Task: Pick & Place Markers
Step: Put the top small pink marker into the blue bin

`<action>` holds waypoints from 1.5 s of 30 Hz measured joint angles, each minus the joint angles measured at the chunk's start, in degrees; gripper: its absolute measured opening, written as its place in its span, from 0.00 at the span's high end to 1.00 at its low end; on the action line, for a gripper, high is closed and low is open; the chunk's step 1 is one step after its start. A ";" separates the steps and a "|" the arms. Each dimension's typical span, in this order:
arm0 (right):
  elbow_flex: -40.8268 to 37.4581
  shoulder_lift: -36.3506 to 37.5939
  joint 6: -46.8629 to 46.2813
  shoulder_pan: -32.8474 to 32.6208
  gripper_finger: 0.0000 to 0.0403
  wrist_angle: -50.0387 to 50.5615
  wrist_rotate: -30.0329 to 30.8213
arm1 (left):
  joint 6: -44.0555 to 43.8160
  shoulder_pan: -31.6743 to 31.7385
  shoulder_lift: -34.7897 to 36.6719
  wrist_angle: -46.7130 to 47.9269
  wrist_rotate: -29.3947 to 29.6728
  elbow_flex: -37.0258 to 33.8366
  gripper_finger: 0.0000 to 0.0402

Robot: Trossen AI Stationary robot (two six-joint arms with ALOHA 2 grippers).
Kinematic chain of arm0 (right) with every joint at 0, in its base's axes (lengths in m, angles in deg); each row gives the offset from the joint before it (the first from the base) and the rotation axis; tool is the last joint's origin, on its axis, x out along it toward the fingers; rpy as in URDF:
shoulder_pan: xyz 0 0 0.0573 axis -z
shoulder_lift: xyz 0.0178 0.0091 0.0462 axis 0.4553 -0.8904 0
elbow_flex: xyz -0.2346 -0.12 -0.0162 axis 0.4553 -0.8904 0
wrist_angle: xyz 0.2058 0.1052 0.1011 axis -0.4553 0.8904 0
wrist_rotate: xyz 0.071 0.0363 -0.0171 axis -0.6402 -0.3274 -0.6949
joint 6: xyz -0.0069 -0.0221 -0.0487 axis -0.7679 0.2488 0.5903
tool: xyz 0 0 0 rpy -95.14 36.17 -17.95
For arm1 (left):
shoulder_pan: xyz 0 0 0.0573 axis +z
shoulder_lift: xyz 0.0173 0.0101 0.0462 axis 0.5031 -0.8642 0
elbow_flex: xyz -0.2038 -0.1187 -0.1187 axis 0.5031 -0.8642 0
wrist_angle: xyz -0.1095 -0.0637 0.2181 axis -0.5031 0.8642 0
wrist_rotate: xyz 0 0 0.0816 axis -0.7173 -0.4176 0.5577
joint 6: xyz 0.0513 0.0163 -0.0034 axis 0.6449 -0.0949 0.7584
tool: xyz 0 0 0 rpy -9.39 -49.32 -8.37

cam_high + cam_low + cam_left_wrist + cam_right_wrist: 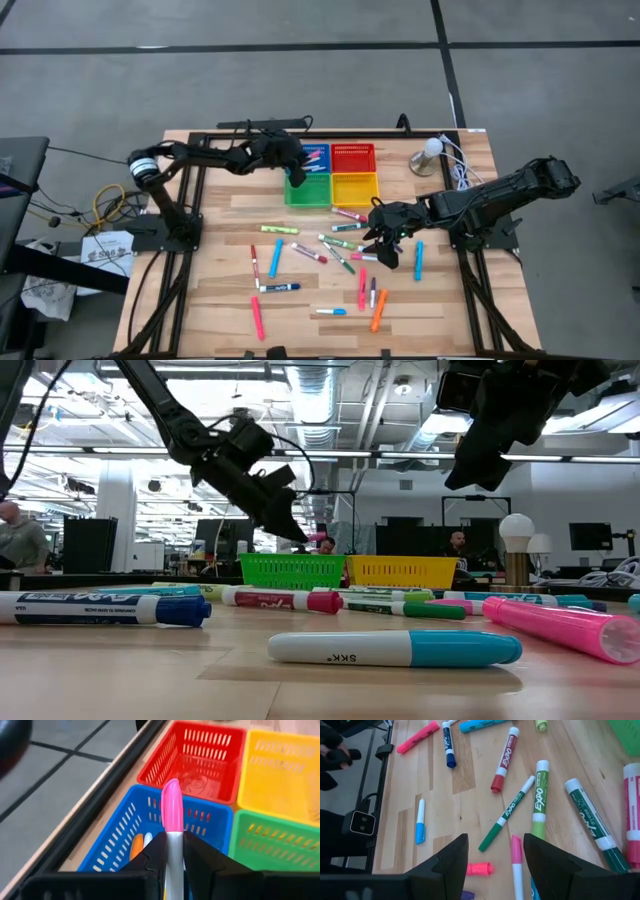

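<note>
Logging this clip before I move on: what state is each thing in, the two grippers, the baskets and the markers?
Left gripper: shut on pink-capped marker, above the blue basket.
Right gripper: open, empty, over the loose markers.
Blue basket: holds a few markers.
Red basket: looks empty.
Loose markers: lying flat, capped, scattered on the table.

Pink-capped marker (171, 815) held; markers (330, 255) scattered.

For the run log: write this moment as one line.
left gripper: shut on pink-capped marker, over blue mesh basket | right gripper: open, above scattered markers
</note>
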 joint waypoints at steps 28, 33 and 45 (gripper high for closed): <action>0.00 0.00 -0.02 0.00 0.55 -1.21 -0.05 | -1.31 0.77 -6.54 5.34 -0.26 3.55 0.84; 0.00 0.00 -0.04 0.00 0.55 -1.19 -0.09 | -1.31 0.66 -6.54 5.23 -0.32 3.55 0.84; 0.00 0.00 -0.02 0.00 0.55 -1.19 -0.09 | -1.19 0.71 -6.54 5.47 -0.30 3.55 0.82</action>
